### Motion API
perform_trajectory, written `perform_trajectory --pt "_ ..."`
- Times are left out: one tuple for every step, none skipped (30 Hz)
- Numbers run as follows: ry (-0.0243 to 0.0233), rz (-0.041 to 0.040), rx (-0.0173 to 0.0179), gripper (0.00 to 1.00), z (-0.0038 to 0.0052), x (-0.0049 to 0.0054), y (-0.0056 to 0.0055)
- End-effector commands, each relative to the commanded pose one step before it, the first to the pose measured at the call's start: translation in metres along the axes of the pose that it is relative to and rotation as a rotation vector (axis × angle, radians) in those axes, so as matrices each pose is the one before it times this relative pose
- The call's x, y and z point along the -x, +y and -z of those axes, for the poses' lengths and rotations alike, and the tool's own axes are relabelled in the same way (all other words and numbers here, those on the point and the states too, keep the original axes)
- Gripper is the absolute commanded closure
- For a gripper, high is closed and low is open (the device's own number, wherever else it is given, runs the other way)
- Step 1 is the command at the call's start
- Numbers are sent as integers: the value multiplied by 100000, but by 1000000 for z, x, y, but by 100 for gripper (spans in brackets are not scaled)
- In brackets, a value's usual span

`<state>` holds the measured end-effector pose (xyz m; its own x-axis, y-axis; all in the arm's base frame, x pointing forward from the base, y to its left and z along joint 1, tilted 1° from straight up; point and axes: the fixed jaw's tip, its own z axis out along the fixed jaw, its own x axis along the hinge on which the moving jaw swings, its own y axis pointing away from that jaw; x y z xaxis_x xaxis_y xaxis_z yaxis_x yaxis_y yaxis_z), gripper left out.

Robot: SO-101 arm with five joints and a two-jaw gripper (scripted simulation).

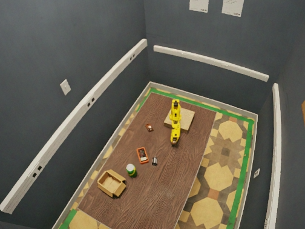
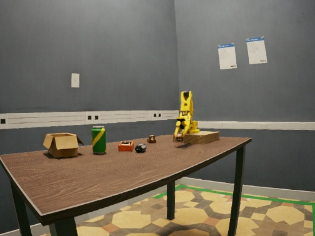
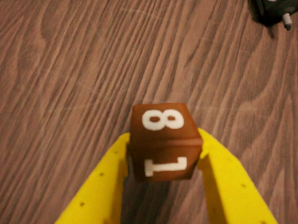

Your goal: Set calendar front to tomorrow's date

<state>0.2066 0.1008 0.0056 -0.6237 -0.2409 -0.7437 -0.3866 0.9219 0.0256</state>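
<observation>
Top view: I see my yellow arm [image 1: 175, 116] [image 2: 186, 106] at a pale block [image 1: 188, 117] [image 2: 207, 137] on a wood-grain table [image 1: 160, 197] [image 2: 109, 175] [image 3: 60, 75]. Its gripper [image 1: 174, 141] [image 2: 179, 136] [image 3: 165, 146] points down the table. To one side sits a small brown holder with a pale-marked cube [image 1: 149, 127] [image 2: 151, 138]. Farther along are an orange open box [image 1: 138, 155] [image 2: 125, 148] with items inside, a small dark object [image 1: 154, 160] [image 2: 140, 148] [image 3: 271, 9], a green can [image 1: 131, 171] [image 2: 99, 140] and an open cardboard box [image 1: 106, 189] [image 2: 64, 145].

Exterior view: the cube in the holder shows a white 4. My gripper hangs above the table, apart from the holder.

Wrist view: I have a brown number cube [image 3: 165, 143] clamped between both yellow fingers. A white 8 and a white 1 show on adjoining faces, both lying sideways. The dark object's pale tip shows at upper right.
</observation>
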Motion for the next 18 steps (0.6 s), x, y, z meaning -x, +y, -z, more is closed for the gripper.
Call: perform_trajectory --pt "-2244 845 -318 100 -1700 -3846 -1357" --pt "-1417 98 16 100 -890 97 -39" --pt "-1483 104 16 100 -825 69 -46" --pt "-1537 107 13 100 -735 37 -46" --pt "-1584 110 12 100 -627 20 -52" --pt "-1615 113 12 100 -511 -5 -53" --pt "-1637 117 6 100 -379 -13 -53" --pt "-1640 113 6 100 -239 -22 -53" --pt "-1634 117 3 100 -106 -21 -47" --pt "-1615 114 3 100 31 -9 -54" --pt "-1584 111 0 100 163 7 -48" --pt "-1540 111 -3 100 276 24 -49" --pt "-1483 105 -6 100 382 48 -49" --pt "-1417 102 -6 100 457 70 -44" --pt "-1338 96 -8 100 525 98 -44" --pt "0 0 0 100 0 0 0" --pt "0 0 0 100 0 0 0" --pt "-1251 88 -7 100 566 123 -36"
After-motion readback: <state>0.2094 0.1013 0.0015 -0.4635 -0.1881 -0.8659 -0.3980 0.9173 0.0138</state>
